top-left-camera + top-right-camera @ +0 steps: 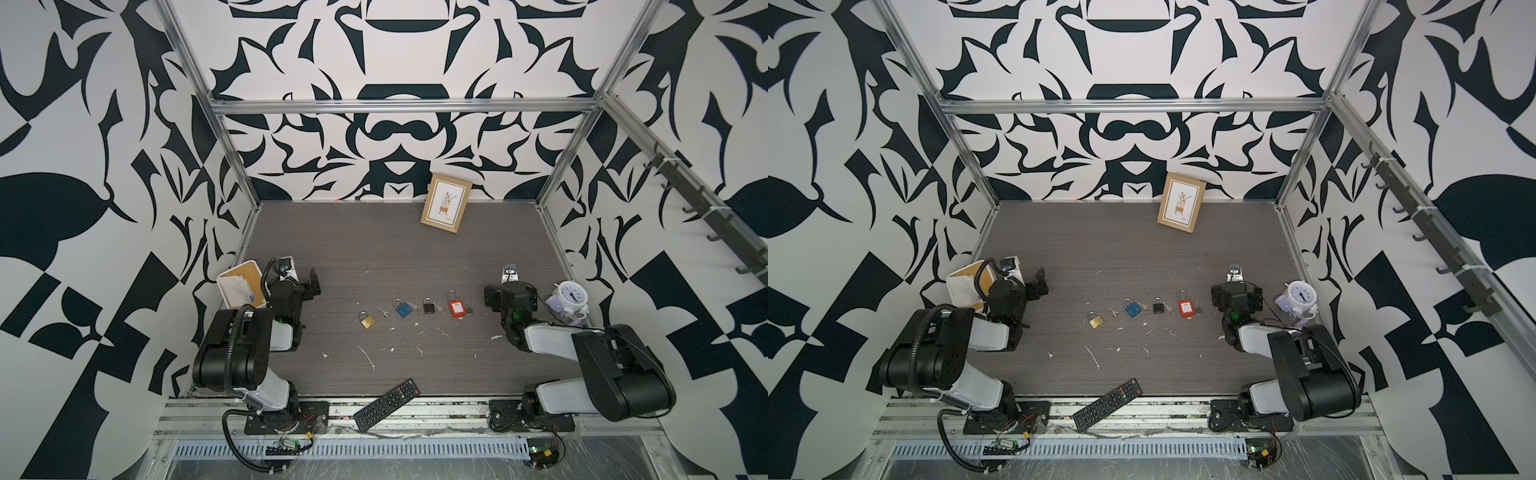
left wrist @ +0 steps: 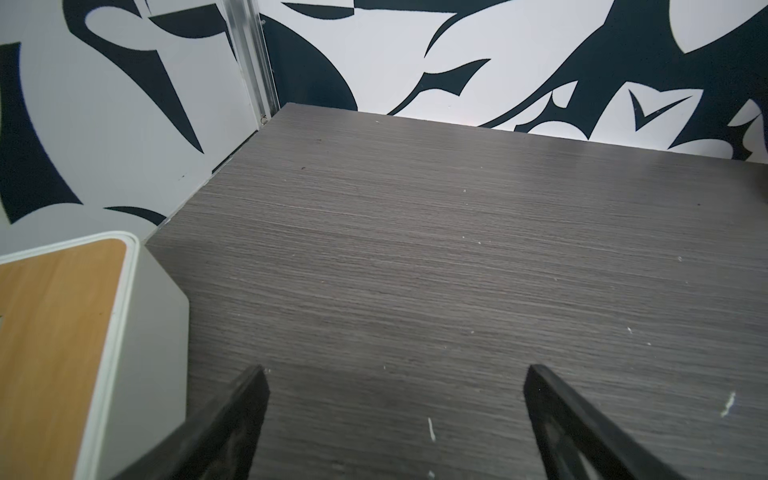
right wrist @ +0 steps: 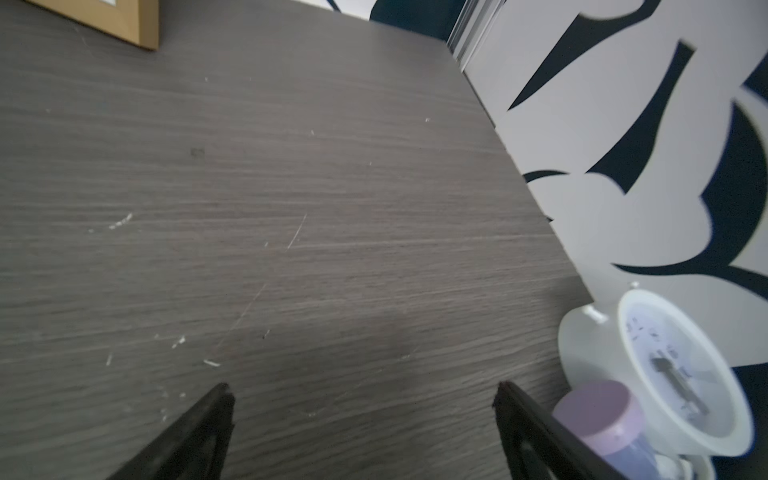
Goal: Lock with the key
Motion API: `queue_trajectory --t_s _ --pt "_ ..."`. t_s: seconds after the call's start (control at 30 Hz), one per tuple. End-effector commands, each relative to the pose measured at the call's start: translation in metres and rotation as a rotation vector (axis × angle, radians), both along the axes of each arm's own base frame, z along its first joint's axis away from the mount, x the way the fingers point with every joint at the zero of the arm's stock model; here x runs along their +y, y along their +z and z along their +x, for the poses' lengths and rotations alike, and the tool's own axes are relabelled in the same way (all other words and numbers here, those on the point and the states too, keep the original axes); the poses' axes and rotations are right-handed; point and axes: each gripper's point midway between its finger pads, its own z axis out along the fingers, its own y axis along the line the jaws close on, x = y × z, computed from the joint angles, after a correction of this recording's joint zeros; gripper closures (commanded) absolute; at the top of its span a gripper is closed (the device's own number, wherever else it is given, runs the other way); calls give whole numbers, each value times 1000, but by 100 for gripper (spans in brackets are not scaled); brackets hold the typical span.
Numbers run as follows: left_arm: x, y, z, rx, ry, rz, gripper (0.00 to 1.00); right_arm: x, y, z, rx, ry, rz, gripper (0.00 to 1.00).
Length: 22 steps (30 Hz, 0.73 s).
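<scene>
Left pincer and right pincer gape wide and empty, flanking four padlocks, keys beside them, mid worktop; flat little keys could slip a pinch or meet the wrong lock.

A framed picture leans against the far wall. A remote lies at the near edge of the desk; a white clock stands right, a wood-lidded box left.
</scene>
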Motion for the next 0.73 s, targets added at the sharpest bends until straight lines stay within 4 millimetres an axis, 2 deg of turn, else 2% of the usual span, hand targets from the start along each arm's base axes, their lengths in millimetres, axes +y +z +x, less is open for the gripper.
queue_trajectory --t_s 0.0,0.03,0.1,0.13,0.33,0.6,0.7 --pt "-1 2 3 -5 -10 -4 1 6 30 33 -237 36 106 0" --pt "-1 3 3 -7 -11 -4 1 5 32 36 -257 32 55 0" --pt "-2 2 4 -5 -13 -2 1 4 27 41 -165 4 94 0" --pt "-2 2 4 1 -14 0 1 5 30 42 -213 26 81 0" --pt "-5 0 8 20 -29 7 0 5 27 38 -193 18 82 1" --pt "-9 -2 12 46 -32 29 1 15 22 46 -156 90 116 1" --pt "-10 -1 12 45 -33 29 1 13 25 41 -176 87 108 1"
